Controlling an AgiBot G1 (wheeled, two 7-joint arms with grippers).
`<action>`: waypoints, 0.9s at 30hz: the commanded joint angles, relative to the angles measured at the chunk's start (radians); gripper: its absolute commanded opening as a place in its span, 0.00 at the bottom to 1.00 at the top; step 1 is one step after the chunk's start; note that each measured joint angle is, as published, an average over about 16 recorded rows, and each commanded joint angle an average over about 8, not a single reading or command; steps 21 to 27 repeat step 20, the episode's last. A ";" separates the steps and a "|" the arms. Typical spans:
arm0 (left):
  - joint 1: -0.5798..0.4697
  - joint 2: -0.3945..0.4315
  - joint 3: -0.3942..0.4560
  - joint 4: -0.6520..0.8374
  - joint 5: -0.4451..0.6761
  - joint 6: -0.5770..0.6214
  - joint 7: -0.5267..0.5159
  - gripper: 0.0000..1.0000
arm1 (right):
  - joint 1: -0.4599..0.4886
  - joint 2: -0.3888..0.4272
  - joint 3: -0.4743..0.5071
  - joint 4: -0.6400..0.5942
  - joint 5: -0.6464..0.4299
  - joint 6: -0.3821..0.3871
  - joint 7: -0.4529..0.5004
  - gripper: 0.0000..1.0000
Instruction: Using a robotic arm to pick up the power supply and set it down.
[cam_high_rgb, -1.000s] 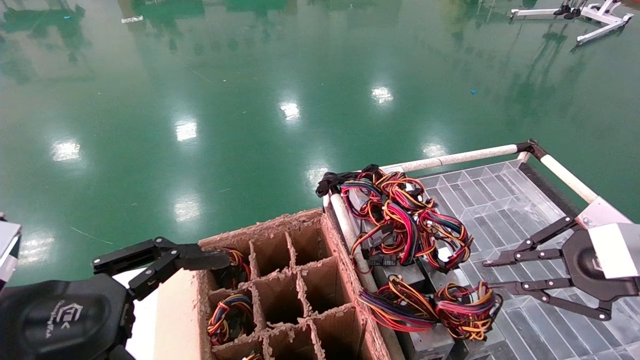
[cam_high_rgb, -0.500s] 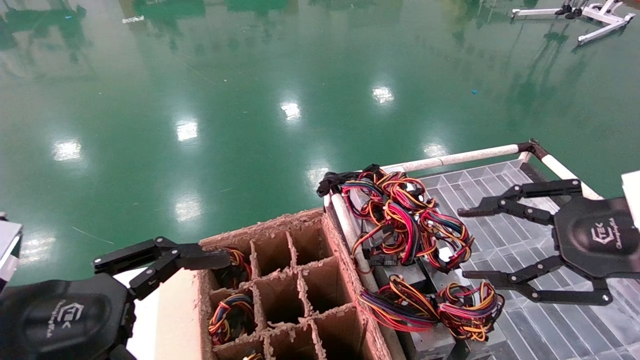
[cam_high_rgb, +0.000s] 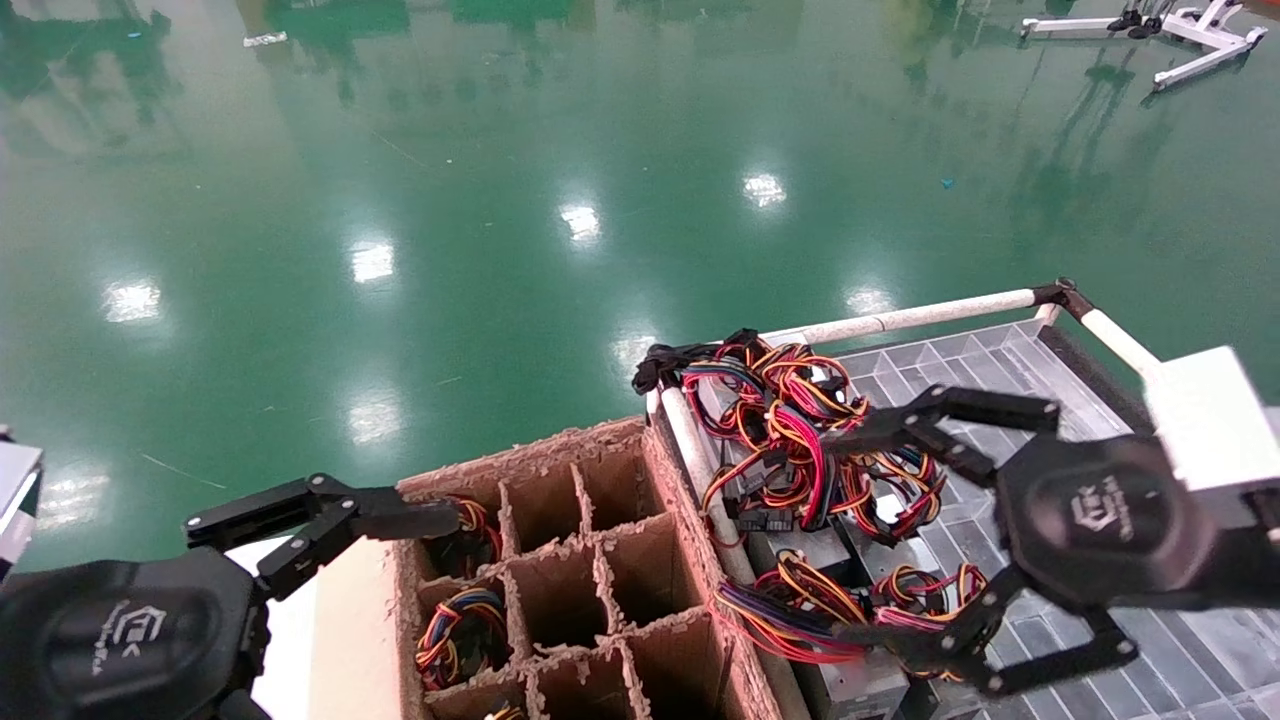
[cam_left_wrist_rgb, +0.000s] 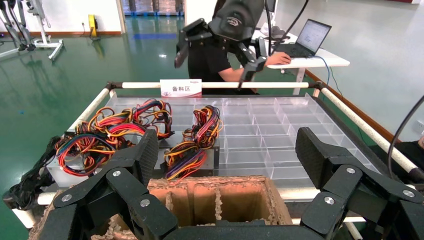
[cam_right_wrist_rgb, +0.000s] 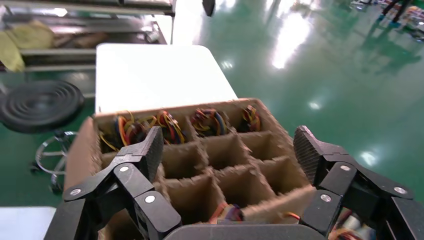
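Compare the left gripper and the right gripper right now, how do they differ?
The right gripper hangs over the cart's wire bundles; the left gripper sits at the cardboard box's far corner. The right gripper's fingers spread wide in the head view; only one of the left gripper's is in view there. Both are black, open and empty.

A factory or workshop floor: a glossy green epoxy floor (cam_high_rgb: 480, 200) mirrors the ceiling lights, a pipe-framed cart (cam_left_wrist_rgb: 225, 85) carries a printed sign (cam_left_wrist_rgb: 180, 88) and wired metal boxes (cam_high_rgb: 800, 440), and a person works at a laptop (cam_left_wrist_rgb: 306, 37) beyond it.
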 joint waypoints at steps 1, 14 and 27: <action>0.000 0.000 0.000 0.000 0.000 0.000 0.000 1.00 | -0.038 -0.002 0.057 0.023 -0.018 0.003 0.027 1.00; 0.000 0.000 0.000 0.000 0.000 0.000 0.000 1.00 | -0.284 -0.015 0.429 0.170 -0.135 0.025 0.200 1.00; 0.000 0.000 0.000 0.000 0.000 0.000 0.000 1.00 | -0.369 -0.019 0.556 0.221 -0.175 0.033 0.259 1.00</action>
